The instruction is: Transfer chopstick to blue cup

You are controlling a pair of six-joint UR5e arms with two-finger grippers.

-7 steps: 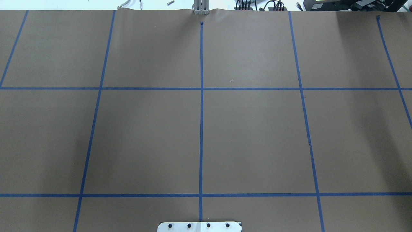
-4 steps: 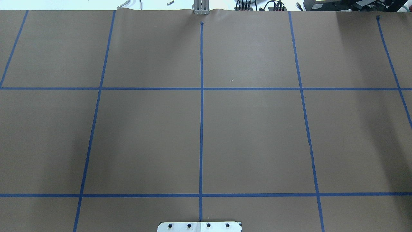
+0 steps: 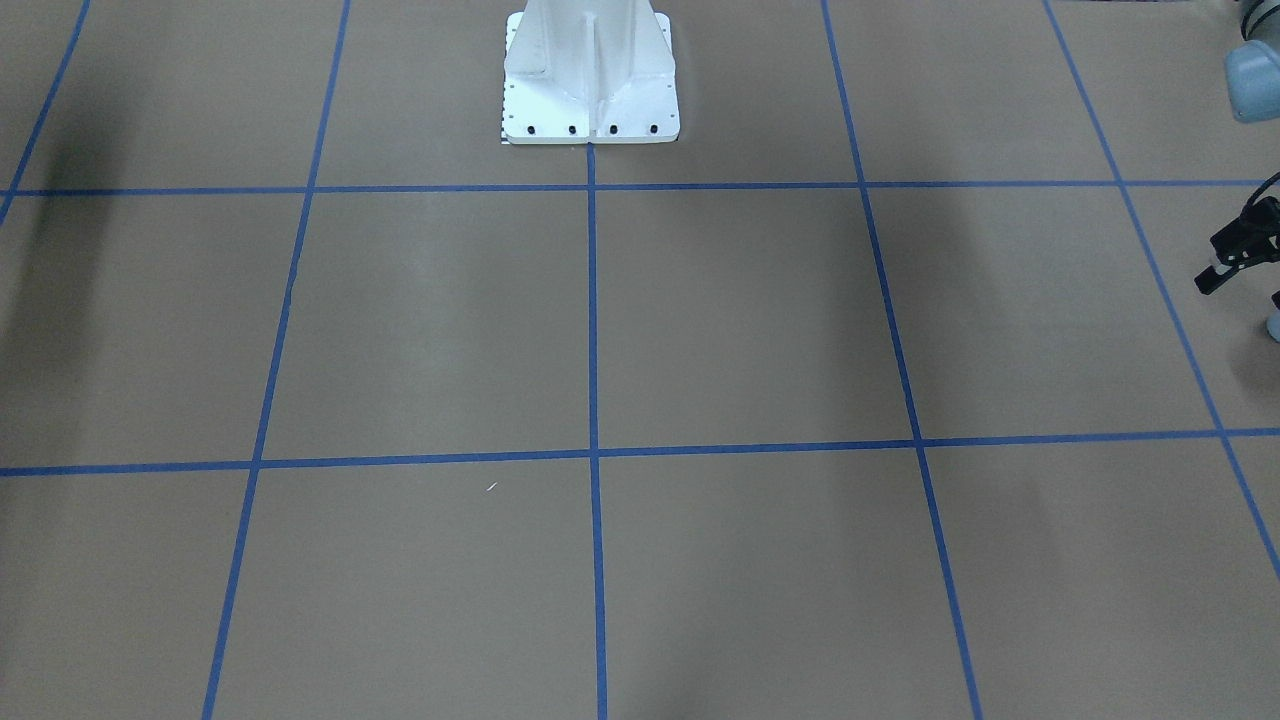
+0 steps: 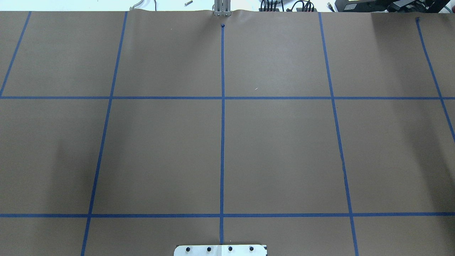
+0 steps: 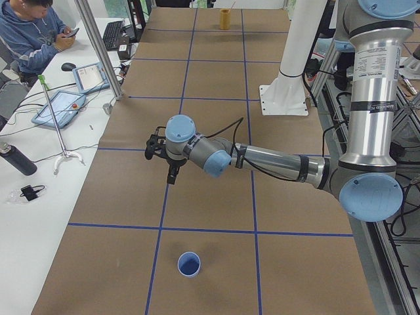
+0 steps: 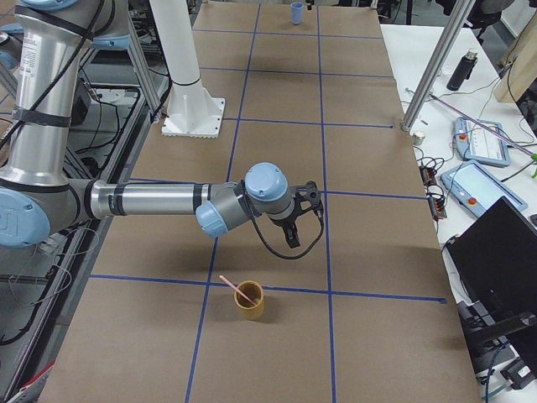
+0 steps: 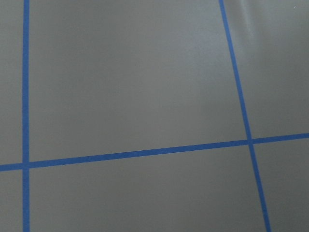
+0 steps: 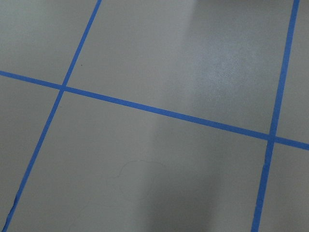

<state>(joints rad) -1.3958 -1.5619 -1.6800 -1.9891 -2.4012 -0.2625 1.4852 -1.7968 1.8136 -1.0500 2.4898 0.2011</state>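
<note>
The blue cup (image 5: 189, 264) stands upright and empty on the brown table near its left end; it is also small at the far end in the right view (image 6: 297, 11). A pale-pink chopstick (image 6: 235, 288) leans in a tan cup (image 6: 249, 302) near the table's right end; that tan cup (image 5: 225, 18) also appears far off in the left view. My left gripper (image 5: 161, 157) hovers over the table, well short of the blue cup, and is cut off at the edge of the front view (image 3: 1235, 255). My right gripper (image 6: 300, 220) hangs just beyond the tan cup. Both grippers are open and empty.
The white robot pedestal (image 3: 590, 90) stands at the table's middle on the robot's side. Metal posts (image 5: 98, 52) rise along the far edge. A side bench holds tablets (image 5: 58, 108), a dark bottle (image 5: 16, 159) and a laptop (image 6: 499, 252). A seated person (image 5: 26, 33) is beside it.
Nothing on the table has moved in the overhead view; only the faint shadows at its left and right sides have shifted slightly.
</note>
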